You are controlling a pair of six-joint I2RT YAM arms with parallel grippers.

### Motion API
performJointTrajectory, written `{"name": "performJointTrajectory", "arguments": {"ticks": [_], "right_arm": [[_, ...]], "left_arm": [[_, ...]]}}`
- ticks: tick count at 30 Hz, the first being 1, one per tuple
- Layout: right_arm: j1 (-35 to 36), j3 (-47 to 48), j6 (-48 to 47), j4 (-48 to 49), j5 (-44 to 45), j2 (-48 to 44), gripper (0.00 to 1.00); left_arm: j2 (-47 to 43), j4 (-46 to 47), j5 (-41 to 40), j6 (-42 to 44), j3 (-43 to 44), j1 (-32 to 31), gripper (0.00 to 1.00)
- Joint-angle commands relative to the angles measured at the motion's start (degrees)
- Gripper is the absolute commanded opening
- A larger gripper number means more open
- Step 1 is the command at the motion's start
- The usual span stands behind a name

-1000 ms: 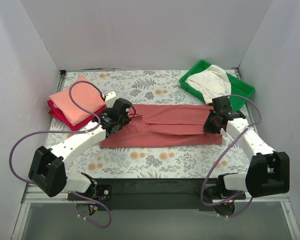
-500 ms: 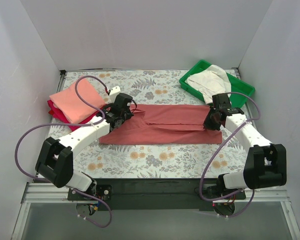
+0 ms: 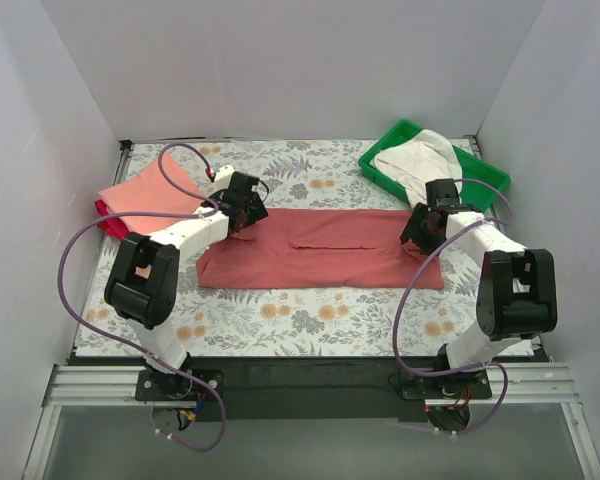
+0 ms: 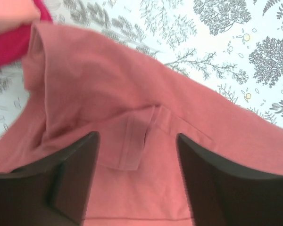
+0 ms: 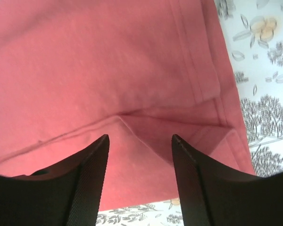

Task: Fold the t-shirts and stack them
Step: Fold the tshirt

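Observation:
The brick-red t-shirt (image 3: 320, 262) lies flat across the middle of the table, folded into a long band. Over its left end, my left gripper (image 3: 248, 212) hovers open; in the left wrist view the sleeve fold (image 4: 132, 150) lies below the left gripper (image 4: 136, 137), with nothing between the fingers. My right gripper (image 3: 423, 228) stands open over the shirt's right end; under the right gripper (image 5: 139, 137) lies a folded hem corner (image 5: 203, 127). At the left, a salmon-pink t-shirt (image 3: 145, 195) sits folded on a crimson one (image 3: 105, 212). A cream-white t-shirt (image 3: 415, 160) lies in the tray.
The green plastic tray (image 3: 485, 182) stands at the back right corner, close to my right arm. The folded stack is beside my left arm. White walls enclose the table on three sides. Purple cables loop off both arms.
Both grippers lowered the part of the shirt they held, then opened and let it go. The shirt now lies flat, folded lengthwise.

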Motion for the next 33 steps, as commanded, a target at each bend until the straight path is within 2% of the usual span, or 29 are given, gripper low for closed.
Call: {"name": "performJointTrajectory", "arguments": {"ticks": [1,2,5,9,14,18,22,26,33], "right_arm": [[-0.01,4.83,-3.18,2.49,0.85,0.78,0.63],[-0.01,4.92,-4.58,1.97,0.85,-0.1,0.66],[0.08,3.08,-7.48,2.05,-1.25,-3.77,0.98],[0.17,-0.78,-11.17,2.23,-4.77,-9.49,0.98],[1.48,-8.25,-14.17,7.13,-15.81,-18.01,0.98],[3.59,-12.13,-14.96,10.31,-20.24,-18.39,0.98],[5.44,-11.52,-16.89,10.75,-18.93,-14.1,0.98],[5.44,-8.44,-16.9,10.32,-12.52,-9.52,0.98],[4.74,-5.72,-14.88,9.08,-2.32,-4.15,0.98]], "left_arm": [[-0.38,0.23,-1.97,0.52,5.14,0.69,0.76],[-0.56,0.31,-2.68,0.69,5.67,0.69,0.83],[-1.7,-1.43,-3.3,0.43,7.78,1.04,0.86],[-6.61,-1.27,2.22,-1.67,4.89,1.04,0.89],[-12.24,-0.13,9.77,-3.26,-2.74,0.96,0.9],[-13.48,1.54,13.65,-4.4,-7.84,0.96,0.9],[-11.55,2.33,15.42,-4.75,-9.27,1.04,0.9],[-6.9,3.83,17.18,-4.23,-8.48,0.96,0.91],[0.31,2.34,13.84,-3.7,-3.91,1.13,0.91]]}}
